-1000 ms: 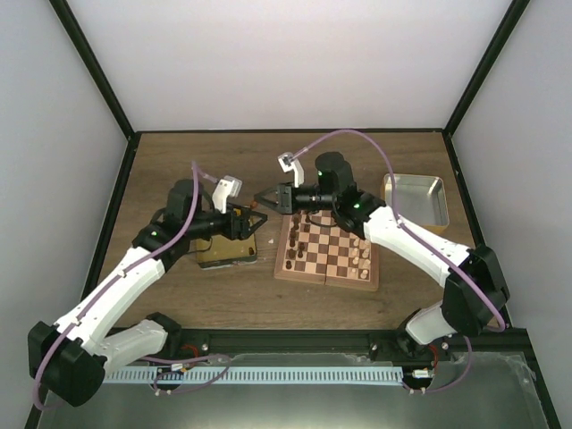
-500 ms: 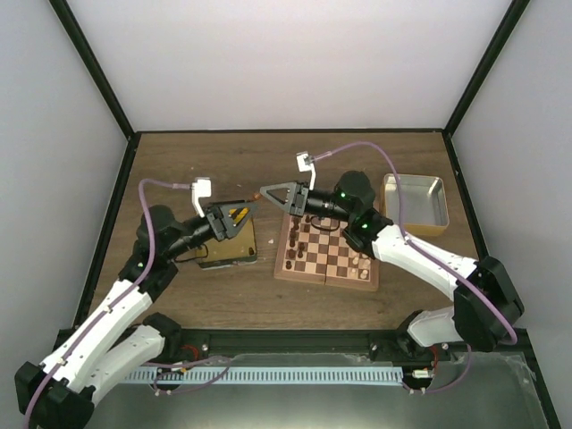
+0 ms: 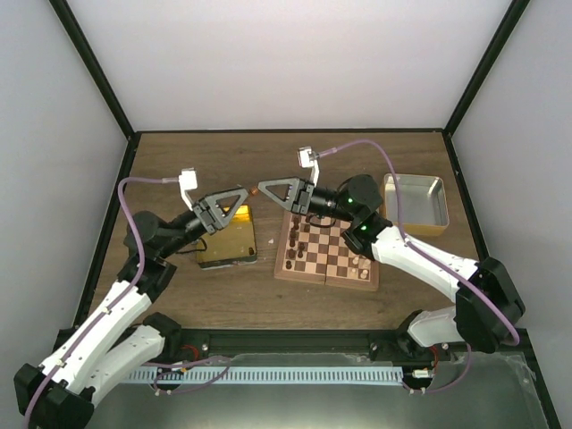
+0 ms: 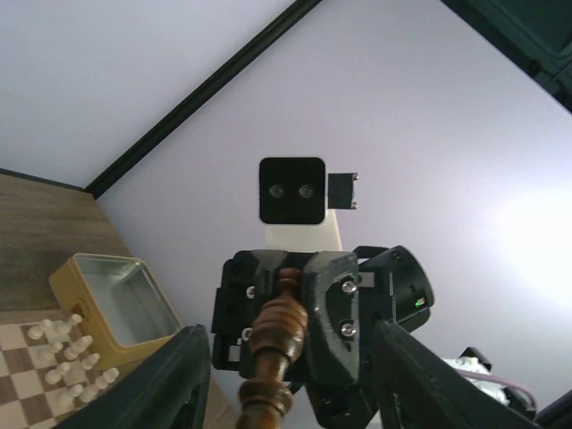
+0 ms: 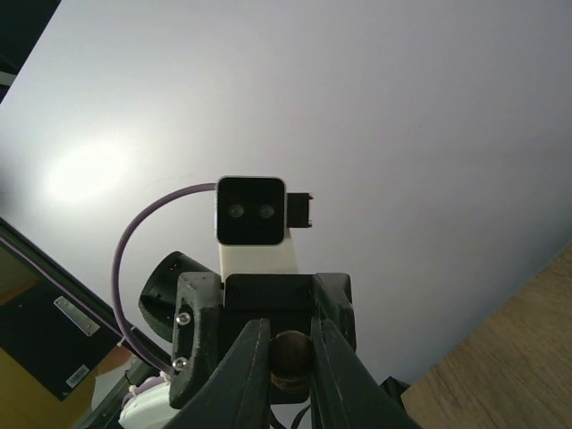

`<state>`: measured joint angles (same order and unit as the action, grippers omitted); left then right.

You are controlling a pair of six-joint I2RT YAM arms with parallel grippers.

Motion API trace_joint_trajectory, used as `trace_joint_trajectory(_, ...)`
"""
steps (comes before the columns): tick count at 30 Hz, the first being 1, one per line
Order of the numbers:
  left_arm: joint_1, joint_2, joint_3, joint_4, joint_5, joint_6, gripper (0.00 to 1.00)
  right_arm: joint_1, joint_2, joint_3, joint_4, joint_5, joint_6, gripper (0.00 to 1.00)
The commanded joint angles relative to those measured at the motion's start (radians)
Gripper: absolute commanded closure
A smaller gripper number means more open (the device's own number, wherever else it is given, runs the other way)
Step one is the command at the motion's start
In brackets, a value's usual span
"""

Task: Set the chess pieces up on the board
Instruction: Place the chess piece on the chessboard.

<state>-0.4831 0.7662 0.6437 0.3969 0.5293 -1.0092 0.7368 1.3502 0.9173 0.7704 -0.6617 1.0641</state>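
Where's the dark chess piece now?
Top view: the piece hangs midair in the right gripper, between gold tin and board, facing the left gripper.

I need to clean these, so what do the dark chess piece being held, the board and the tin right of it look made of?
Chess piece: likely turned wood, dark brown, glossy varnish; ringed profile catches highlights.
Board: seemingly wood, light and dark squares, tan border; grain too small to see.
Tin: probably thin metal, silvery inside, gold sides.

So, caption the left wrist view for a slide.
Right hand holds a dark piece inside the open left hand.
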Motion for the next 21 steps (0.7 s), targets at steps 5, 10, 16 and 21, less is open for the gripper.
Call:
trace_joint_trajectory(5,0.002,0.002,0.023,0.016,0.018,-0.01,0.57,0.013,0.007,0.05,0.055,0.018,0.019,0.96)
trace_joint_trajectory(10,0.002,0.002,0.015,0.016,0.016,-0.008,0.65,0.013,0.008,0.051,0.049,0.045,0.025,0.96)
trace_joint_trajectory(16,0.002,0.023,0.021,0.019,-0.022,-0.003,0.84,0.013,0.013,0.049,0.062,0.041,0.038,0.96)
trace_joint_trajectory(21,0.001,0.022,0.077,-0.081,-0.09,0.041,0.95,0.015,-0.013,0.046,0.0,0.097,-0.018,0.96)
